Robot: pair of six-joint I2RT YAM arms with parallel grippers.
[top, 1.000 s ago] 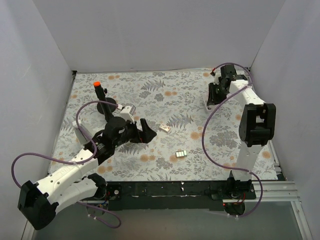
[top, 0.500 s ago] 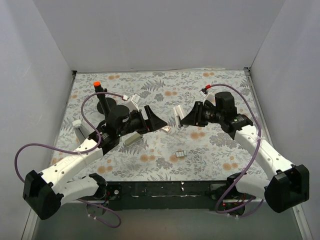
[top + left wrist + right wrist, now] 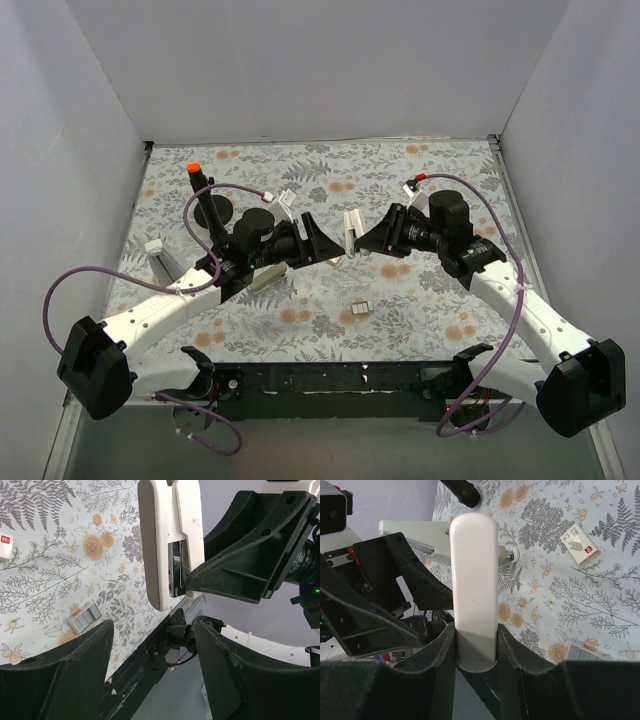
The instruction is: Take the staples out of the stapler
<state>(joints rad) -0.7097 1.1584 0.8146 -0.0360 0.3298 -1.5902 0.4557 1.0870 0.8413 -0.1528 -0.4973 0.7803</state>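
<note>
My right gripper (image 3: 368,236) is shut on the lower end of the stapler (image 3: 351,230), a cream bar held upright above the middle of the table. In the right wrist view the stapler (image 3: 473,580) sits clamped between both fingers, my gripper (image 3: 475,630) closed around its base. My left gripper (image 3: 325,240) is open, jaws wide, just left of the stapler and not touching it. In the left wrist view the stapler (image 3: 167,540) shows a metal strip in its side, ahead of my open gripper (image 3: 152,630). A short strip of staples (image 3: 362,311) lies on the table nearer the front.
A small white-pink block (image 3: 580,542) lies on the table below the grippers. A pale beige bar (image 3: 265,278) lies under my left forearm. A black post with an orange tip (image 3: 196,180) stands at the back left. A small white upright piece (image 3: 158,258) stands left.
My right arm swung from the back right corner to the middle, carrying the stapler. My left gripper rose and moved right, close to the stapler, jaws still open.
</note>
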